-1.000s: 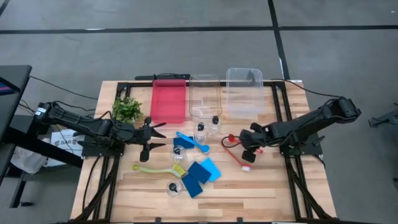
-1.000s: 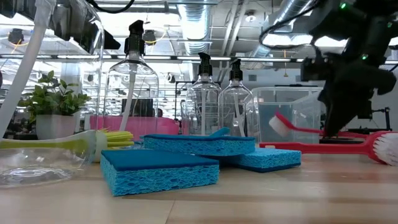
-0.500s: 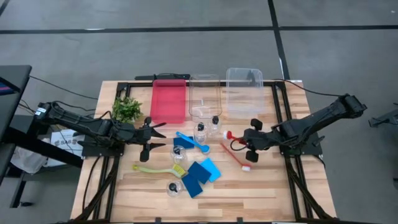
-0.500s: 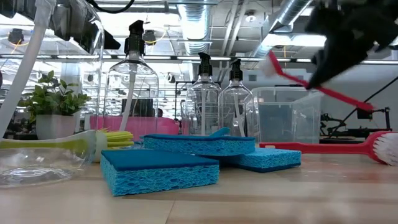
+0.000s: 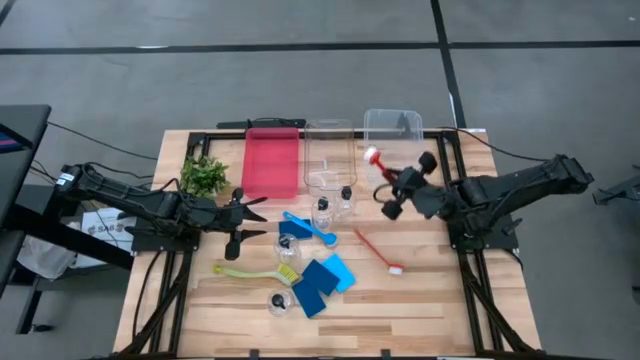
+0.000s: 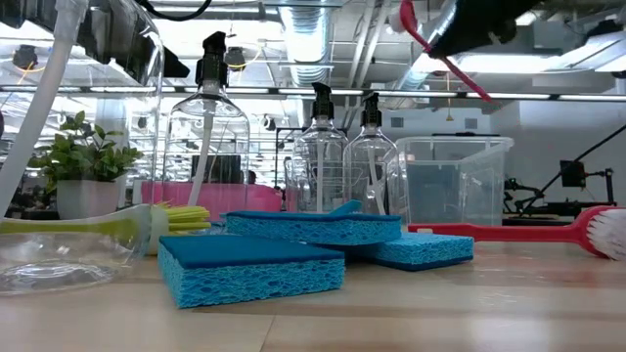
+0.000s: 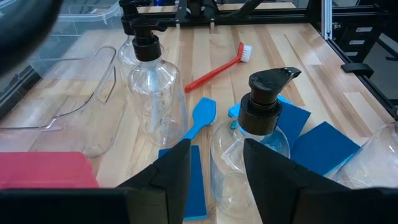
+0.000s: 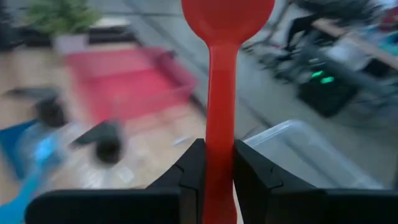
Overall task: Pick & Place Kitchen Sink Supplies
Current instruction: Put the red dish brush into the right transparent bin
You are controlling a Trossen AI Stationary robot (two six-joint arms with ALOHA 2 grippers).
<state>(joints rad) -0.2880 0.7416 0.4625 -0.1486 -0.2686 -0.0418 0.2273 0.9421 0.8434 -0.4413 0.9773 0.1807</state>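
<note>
My right gripper (image 5: 398,186) is up in the air over the table's far right part, beside the right clear bin (image 5: 392,145), and shut on a red brush (image 5: 380,166). A second red brush (image 5: 378,250) lies flat on the table. My left gripper (image 5: 245,220) waits open near the table's left; a black-capped bottle (image 7: 264,124) stands just ahead of its fingers. Other bottles (image 5: 322,210) stand upright, one (image 5: 280,300) of them near the near edge. Blue sponges (image 5: 325,280), a yellow-green brush (image 5: 255,270) and a blue brush (image 5: 310,228) lie mid-table. My right gripper pinches the red brush's handle (image 8: 221,158) between its two fingers (image 8: 189,177). The handle runs along the fingers and sticks out ahead of them to the head (image 8: 227,12). The brush is lifted clear and tilted, with its bristle head (image 6: 406,15) high and its handle end (image 6: 481,93) lower.
A red tray (image 5: 272,162) and two clear bins (image 5: 330,155) stand along the far edge. A small leafy plant (image 5: 204,175) sits at the far left. Bare wood shows along the near right of the table (image 5: 430,300).
My right gripper has risen from the table with the red brush and swung toward the far edge, to the right clear bin. The brush went from low over the table to lifted high and tilted, head up. The other red brush stayed on the table.
</note>
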